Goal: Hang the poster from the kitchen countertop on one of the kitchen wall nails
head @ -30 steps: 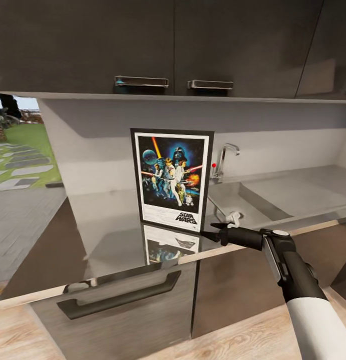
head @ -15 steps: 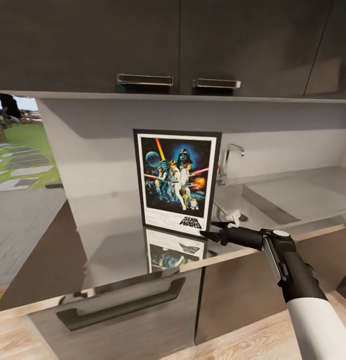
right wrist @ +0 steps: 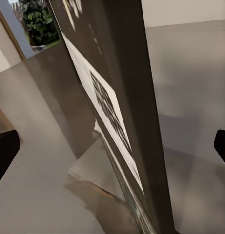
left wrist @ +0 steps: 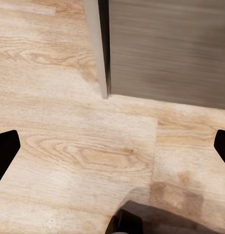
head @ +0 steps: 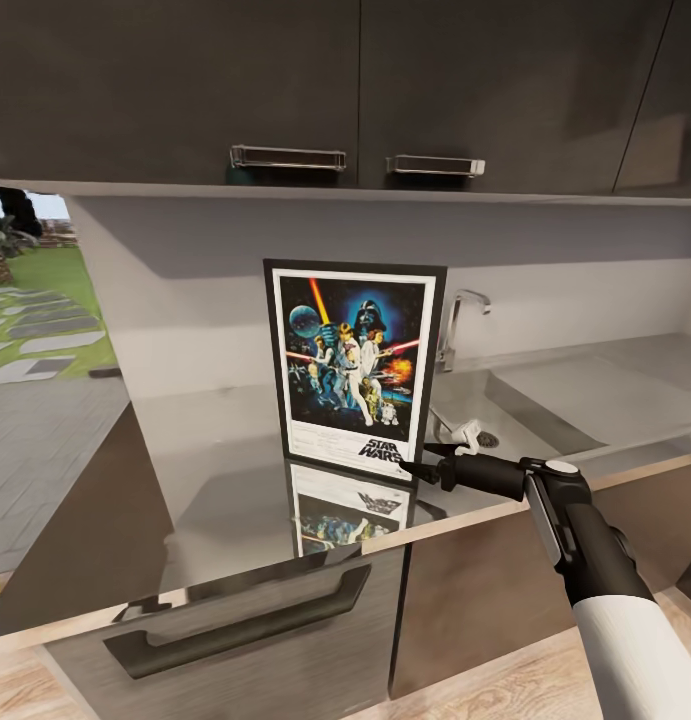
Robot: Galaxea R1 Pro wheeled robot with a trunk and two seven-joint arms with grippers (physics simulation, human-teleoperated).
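Right claw point(head: 417, 466) at lower right corner of poster point(head: 354, 365), upright on glossy tabletop point(head: 220, 470).
Right wrist view: poster point(right wrist: 123, 107) edge-on between widely spread fingertips, not gripped. Left wrist view: wood floor point(left wrist: 68, 146), fingertips also spread wide.

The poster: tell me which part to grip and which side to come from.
Grip the poster by its right edge near the bottom corner, coming from the right along the kitchen countertop. It stands upright and thin, and the right gripper, open in the wrist view, already faces that exposed edge.
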